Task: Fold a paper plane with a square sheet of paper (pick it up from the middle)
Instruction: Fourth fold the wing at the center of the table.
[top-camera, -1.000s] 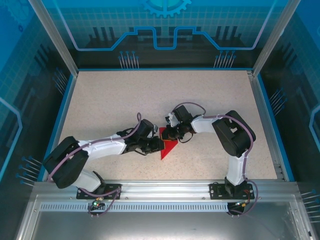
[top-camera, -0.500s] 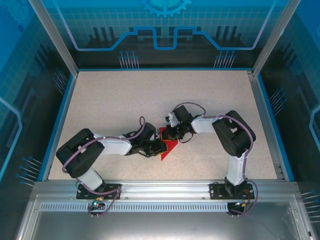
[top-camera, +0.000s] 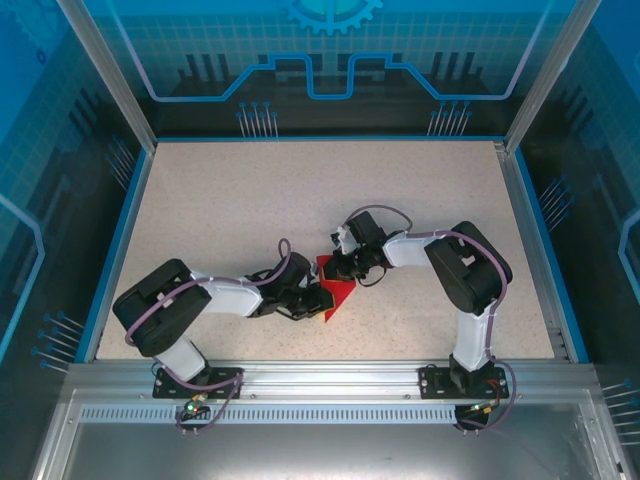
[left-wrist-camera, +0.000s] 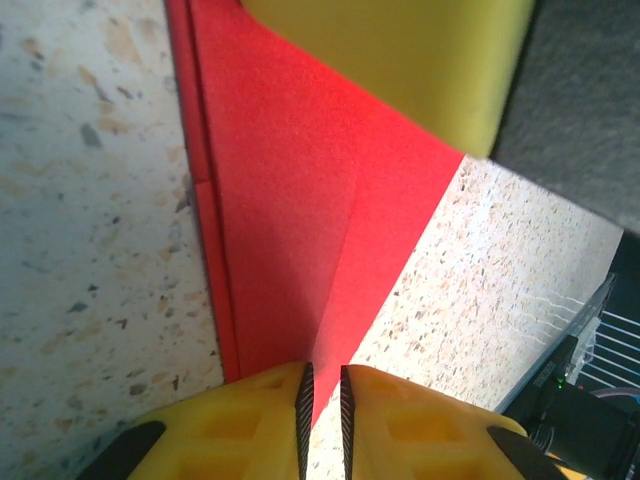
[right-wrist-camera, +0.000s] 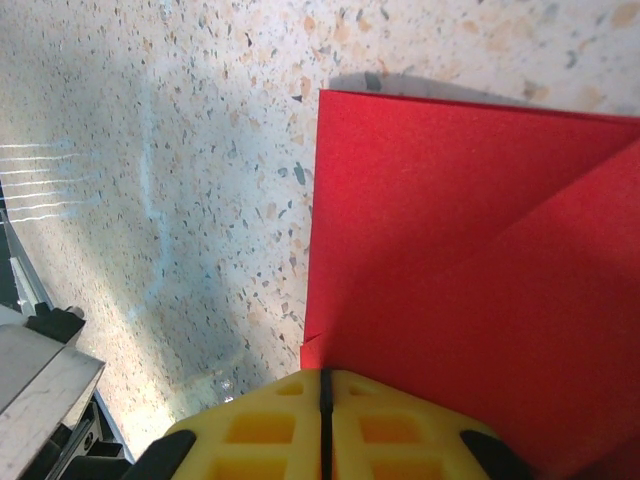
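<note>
Though your top view crowds them, wrists show left claw (left-wrist-camera: 322, 378) part open at the red sheet (left-wrist-camera: 290, 200) tip, right claw (right-wrist-camera: 322, 388) clenched atop it. Speckled counter (top-camera: 220, 200), blue walls (top-camera: 300, 60)

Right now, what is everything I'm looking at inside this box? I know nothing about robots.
paper sheet: one, bright red, folded with creases, on the table between the two grippers.
table: one, speckled beige, inside the enclosure.
enclosure walls: blue printed panels, at the table's far and side edges.
metal rail: one, silver, near edge, carrying both arm bases.
left gripper: one, yellow fingers, part open at the sheet's pointed end.
right gripper: one, yellow fingers, shut, tips at the sheet's edge.
</note>
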